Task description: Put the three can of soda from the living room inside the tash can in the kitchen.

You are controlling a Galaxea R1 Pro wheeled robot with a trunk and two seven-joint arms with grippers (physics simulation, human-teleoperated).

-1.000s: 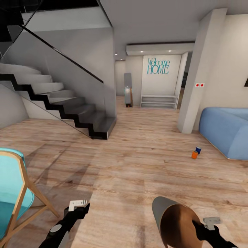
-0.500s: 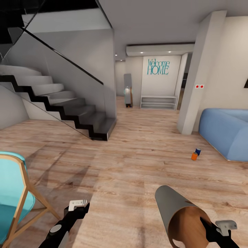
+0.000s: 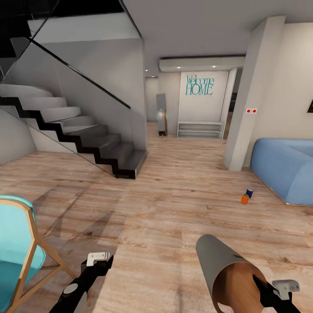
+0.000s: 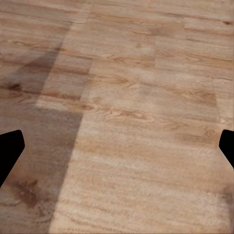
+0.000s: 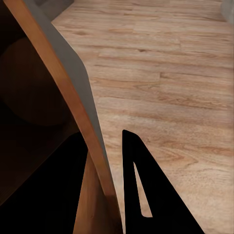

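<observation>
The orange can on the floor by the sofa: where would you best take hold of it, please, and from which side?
Probably around its round side wall, mid-height, coming in level from the open floor in front. The orange can stands upright, with the blue can close behind it and the sofa beyond. The free left hand suits; the right hand holds the bin.

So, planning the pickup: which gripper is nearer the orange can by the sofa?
Right. The right gripper, pinching the bin's rim, is low at the right, on the can's side. The left gripper sits farther off, low at the left, open.
</observation>
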